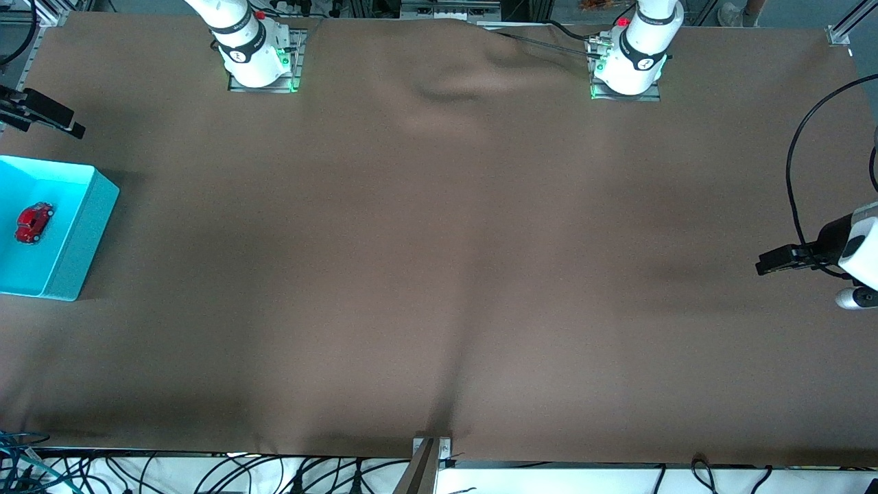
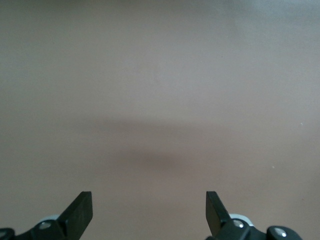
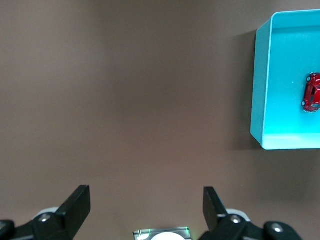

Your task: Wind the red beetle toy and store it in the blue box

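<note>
The red beetle toy [image 1: 34, 221] lies inside the blue box [image 1: 96, 206] at the right arm's end of the table. Both also show in the right wrist view, the toy [image 3: 312, 92] on the floor of the box [image 3: 262, 85]. My right gripper [image 1: 68, 123] hangs over bare cloth beside the box, open and empty, as the right wrist view [image 3: 146, 202] shows. My left gripper [image 1: 763, 265] is over bare cloth at the left arm's end of the table, open and empty, with only cloth in the left wrist view [image 2: 149, 205].
A brown cloth [image 1: 439, 261] covers the table, with a raised fold [image 1: 453, 92] between the two arm bases. A black cable [image 1: 799, 151] loops above the left arm's end. The right arm's base [image 3: 160, 234] shows in the right wrist view.
</note>
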Controlling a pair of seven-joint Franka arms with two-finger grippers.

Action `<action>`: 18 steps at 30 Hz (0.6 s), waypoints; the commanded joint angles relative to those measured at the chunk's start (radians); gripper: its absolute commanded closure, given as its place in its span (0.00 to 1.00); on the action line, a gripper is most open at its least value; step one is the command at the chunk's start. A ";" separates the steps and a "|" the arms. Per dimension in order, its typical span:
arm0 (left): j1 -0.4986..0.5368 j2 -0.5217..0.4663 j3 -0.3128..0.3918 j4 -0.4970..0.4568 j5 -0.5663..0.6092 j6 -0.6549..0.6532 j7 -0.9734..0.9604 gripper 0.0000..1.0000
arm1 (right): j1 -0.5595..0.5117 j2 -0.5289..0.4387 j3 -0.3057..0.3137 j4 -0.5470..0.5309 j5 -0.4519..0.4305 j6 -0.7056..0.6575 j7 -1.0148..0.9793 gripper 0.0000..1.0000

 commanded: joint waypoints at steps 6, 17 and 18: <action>-0.003 0.008 0.002 0.019 -0.013 -0.001 0.006 0.00 | 0.003 0.023 0.118 0.009 -0.017 0.084 0.177 0.00; -0.003 0.008 0.002 0.019 -0.013 -0.001 0.006 0.00 | 0.001 0.037 0.129 0.023 -0.020 0.074 0.163 0.00; -0.003 0.008 0.001 0.019 -0.013 -0.001 0.006 0.00 | 0.001 0.037 0.127 0.023 -0.022 0.065 0.159 0.00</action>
